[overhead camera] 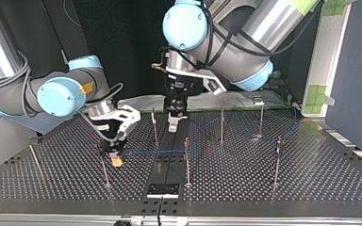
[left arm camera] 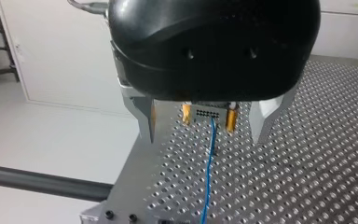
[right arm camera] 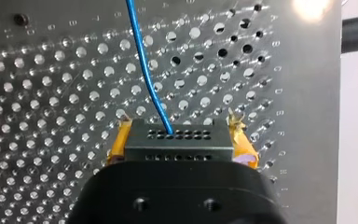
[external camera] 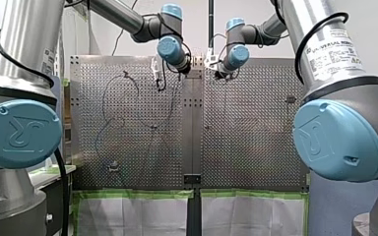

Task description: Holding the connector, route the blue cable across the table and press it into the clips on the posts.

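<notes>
Right hand (right arm camera: 181,127) clamping connector (right arm camera: 177,148), blue cable (right arm camera: 144,70) trailing across perforated table (right arm camera: 51,93)

In the top view the connector (overhead camera: 117,162) sits between my right gripper's (overhead camera: 117,158) fingers. From it the cable (overhead camera: 151,152) runs rightward; my left gripper (overhead camera: 173,125) stands behind it, a post (overhead camera: 104,172) just left.

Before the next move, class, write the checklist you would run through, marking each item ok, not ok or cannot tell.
1. Right pincer shut on connector: ok.
2. Blue cable joined to connector: ok.
3. Left pincer open, holding nothing: ok.
4. Cable leads from connector toward middle post: ok.
5. Cable pressed into that post's clip: cannot tell.
</notes>
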Available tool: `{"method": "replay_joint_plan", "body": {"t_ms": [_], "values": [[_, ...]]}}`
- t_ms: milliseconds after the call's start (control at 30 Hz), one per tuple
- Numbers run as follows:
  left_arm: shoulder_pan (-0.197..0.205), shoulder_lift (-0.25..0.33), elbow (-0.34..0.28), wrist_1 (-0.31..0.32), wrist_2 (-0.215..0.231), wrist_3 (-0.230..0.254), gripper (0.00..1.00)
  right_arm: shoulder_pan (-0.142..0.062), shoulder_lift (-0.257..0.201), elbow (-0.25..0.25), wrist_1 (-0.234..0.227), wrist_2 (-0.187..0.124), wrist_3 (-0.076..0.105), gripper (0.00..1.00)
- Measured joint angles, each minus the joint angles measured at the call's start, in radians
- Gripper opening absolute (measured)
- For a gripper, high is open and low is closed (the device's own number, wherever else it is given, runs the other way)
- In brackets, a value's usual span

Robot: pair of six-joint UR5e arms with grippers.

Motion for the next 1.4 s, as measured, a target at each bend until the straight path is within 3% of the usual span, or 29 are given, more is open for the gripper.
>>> {"method": "replay_joint_plan", "body": {"t_ms": [367,800,1033,1400], "values": [[0.0,-0.063,0.096,-0.004,-0.025,0.003,1.0,-0.002,0.001,0.002,-0.002,0.002,-0.005,0.0],[-0.005,-0.165,0.212,-0.06,-0.066,0.016,1.0,-0.002,0.001,0.002,-0.004,0.002,-0.007,0.0],[-0.006,-0.217,0.278,-0.043,-0.072,0.018,1.0,-0.002,0.001,0.002,-0.005,0.002,-0.008,0.0],[0.001,-0.274,0.327,-0.037,-0.072,0.018,1.0,-0.002,0.001,0.002,-0.006,0.003,-0.008,0.0]]}}
